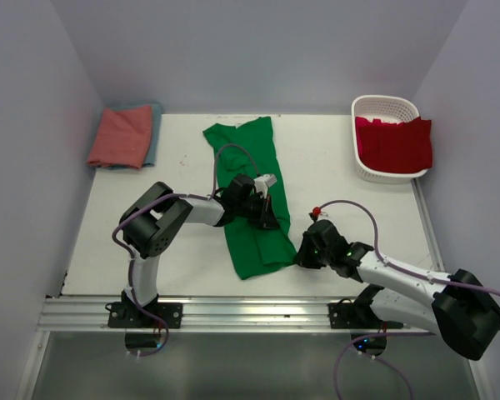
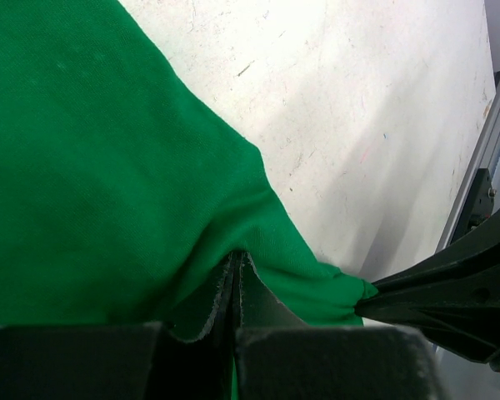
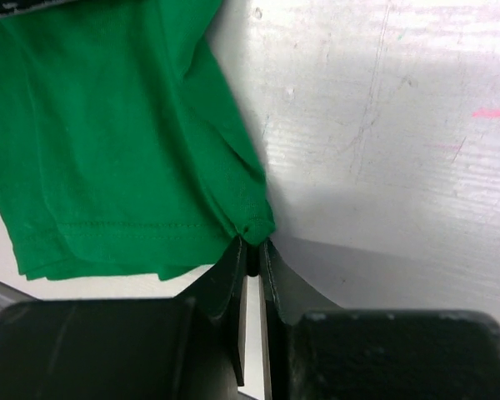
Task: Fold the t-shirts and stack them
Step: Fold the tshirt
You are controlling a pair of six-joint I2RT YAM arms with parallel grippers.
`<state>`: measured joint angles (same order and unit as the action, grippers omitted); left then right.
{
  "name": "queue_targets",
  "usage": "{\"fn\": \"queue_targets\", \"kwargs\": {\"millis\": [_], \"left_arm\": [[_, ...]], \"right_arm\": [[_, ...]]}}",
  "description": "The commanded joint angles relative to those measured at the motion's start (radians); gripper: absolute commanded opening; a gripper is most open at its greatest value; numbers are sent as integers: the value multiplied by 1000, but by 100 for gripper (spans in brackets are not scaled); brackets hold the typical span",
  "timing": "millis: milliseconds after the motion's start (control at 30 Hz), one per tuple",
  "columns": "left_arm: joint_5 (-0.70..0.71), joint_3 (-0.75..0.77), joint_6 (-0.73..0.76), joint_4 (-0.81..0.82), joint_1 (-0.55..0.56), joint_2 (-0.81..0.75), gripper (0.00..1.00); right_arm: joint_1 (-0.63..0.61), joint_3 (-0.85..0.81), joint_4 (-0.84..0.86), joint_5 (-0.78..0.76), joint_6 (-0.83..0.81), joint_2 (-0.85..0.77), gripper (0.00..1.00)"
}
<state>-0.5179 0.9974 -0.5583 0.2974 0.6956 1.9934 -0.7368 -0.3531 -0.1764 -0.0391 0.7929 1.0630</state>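
Clamping one long edge of the green shirt (image 1: 248,162), left tool (image 2: 237,271) mid-length and right tool (image 3: 252,250) at the hem corner are seemingly readying a fold.

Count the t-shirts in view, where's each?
4: green t-shirt mid-table; red t-shirt in the basket, far right; salmon-pink t-shirt atop teal-blue t-shirt, far-left corner. More may be hidden underneath.
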Motion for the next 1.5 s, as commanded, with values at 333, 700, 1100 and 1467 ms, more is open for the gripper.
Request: {"fn": "queue_targets", "kwargs": {"millis": [333,700,1100,1467], "left_arm": [[85,69,41,-162,-28,62,0],[82,64,64,-178,-62,58,0],[35,-11,66,-138,-68,4,0],[16,-48,113,-162,-67,-21,0]], "right_arm": [[-360,39,-206,36,318,-74,0],[-589,-148,-323,53,348,-29,17],[-383,-400,-698,-553,221,-163,58],[-188,-302,-363,-472,-9,-48,43]]}}
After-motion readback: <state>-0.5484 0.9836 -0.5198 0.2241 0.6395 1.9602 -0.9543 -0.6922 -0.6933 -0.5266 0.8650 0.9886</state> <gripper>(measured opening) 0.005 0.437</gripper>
